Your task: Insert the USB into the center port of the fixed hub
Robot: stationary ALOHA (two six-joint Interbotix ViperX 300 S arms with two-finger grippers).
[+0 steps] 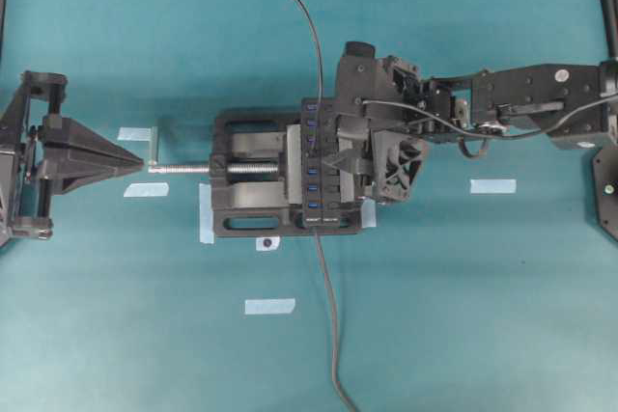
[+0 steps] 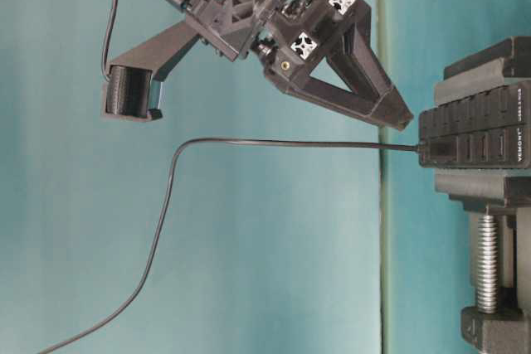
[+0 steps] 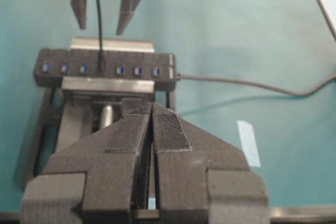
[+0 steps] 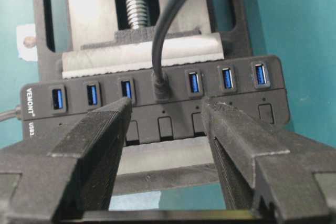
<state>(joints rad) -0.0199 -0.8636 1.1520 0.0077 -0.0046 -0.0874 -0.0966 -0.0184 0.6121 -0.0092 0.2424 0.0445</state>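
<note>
The fixed hub [image 4: 157, 124], a long black strip with a row of blue ports, is clamped in a vise. The USB [image 4: 160, 85] stands plugged into the middle slot of the row, so the center port is covered by the plug. Its thin cable [image 1: 320, 74] runs off toward the far edge. My right gripper [image 4: 165, 111] is open just above the hub, a finger on each side of the plug and apart from it, with nothing held. My left gripper [image 1: 140, 163] is shut and empty at the far left, pointing at the vise handle. The left wrist view shows the hub [image 3: 105, 69] with the plug [image 3: 101, 66] in it.
A black bench vise [image 1: 253, 214] with a silver screw [image 1: 183, 169] holds the hub. The hub's own cable [image 1: 328, 335] trails from its end toward the near edge. Pale tape strips [image 1: 492, 185] [image 1: 269, 306] lie on the teal table.
</note>
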